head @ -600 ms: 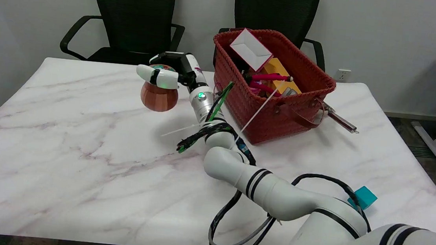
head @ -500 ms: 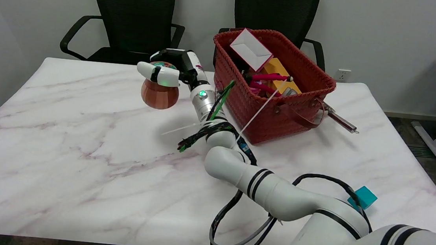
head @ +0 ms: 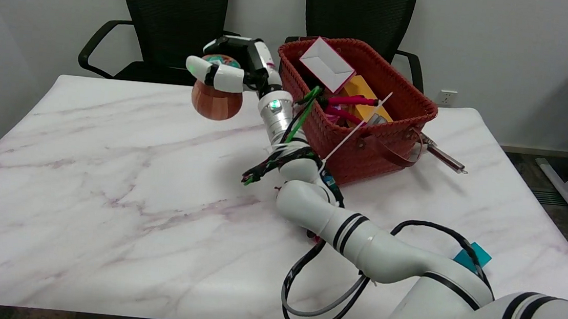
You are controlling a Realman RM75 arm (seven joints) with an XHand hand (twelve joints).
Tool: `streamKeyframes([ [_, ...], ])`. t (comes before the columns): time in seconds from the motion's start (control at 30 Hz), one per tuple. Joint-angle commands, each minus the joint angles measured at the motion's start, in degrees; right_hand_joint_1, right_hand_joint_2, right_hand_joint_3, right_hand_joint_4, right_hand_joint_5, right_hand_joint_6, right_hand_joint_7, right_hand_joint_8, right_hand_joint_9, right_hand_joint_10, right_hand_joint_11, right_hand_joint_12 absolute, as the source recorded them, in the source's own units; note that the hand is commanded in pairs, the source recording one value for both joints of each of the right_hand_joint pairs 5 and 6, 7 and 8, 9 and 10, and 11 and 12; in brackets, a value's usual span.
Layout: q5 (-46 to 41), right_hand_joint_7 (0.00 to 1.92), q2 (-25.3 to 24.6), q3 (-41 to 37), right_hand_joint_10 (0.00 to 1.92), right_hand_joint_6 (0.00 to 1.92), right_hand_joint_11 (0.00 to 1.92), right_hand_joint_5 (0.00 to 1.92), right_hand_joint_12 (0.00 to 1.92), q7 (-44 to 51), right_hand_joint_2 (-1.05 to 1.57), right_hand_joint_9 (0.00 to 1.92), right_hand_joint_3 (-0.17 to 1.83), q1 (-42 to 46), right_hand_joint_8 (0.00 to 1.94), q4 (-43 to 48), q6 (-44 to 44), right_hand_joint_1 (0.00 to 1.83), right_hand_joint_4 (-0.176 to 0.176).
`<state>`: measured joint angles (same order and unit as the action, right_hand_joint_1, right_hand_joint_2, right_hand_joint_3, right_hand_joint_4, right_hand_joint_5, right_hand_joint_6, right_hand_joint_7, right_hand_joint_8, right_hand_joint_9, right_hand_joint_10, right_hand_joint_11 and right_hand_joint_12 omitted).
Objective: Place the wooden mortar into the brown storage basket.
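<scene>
Wooden mortar [head: 216, 102] hangs gripped beneath the robot hand [head: 228, 66].

Round wooden mortar [head: 216, 103] upright, lifted off table, just left of woven brown storage basket [head: 397, 95]

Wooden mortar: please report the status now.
Right hand grips wooden mortar, lifted off table. Not yet over brown basket. Basket already holds items; nothing between.

2 black chairs [head: 173, 16], white wall [head: 505, 45]
</scene>
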<state>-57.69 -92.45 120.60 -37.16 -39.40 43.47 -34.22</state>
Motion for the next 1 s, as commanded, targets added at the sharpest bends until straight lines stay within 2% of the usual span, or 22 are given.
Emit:
streamKeyframes([
  [0.03, 0.18, 1.49, 4.98, -2.67, 1.36, 1.24, 1.17, 1.24, 1.17, 5.58, 1.18, 1.36, 0.95, -0.78, 1.49, 8.08, -2.51, 1.30, 0.000],
  [0.53, -0.12, 1.49, 11.88, -6.99, 1.37, 1.25, 1.18, 1.25, 1.18, 6.27, 1.15, 1.37, 1.03, -2.30, 1.49, 10.83, -4.08, 1.32, 0.000],
  [0.8, -0.38, 1.49, 15.16, -11.01, 1.37, 1.25, 1.18, 1.25, 1.18, 6.27, 1.16, 1.37, 1.04, -2.30, 1.49, 8.92, -4.08, 1.32, 0.000],
  [1.0, -0.57, 1.49, 16.34, -13.77, 1.37, 1.26, 1.18, 1.26, 1.18, 6.27, 1.16, 1.37, 1.04, -3.17, 1.49, 3.52, -3.98, 1.31, 0.000],
])
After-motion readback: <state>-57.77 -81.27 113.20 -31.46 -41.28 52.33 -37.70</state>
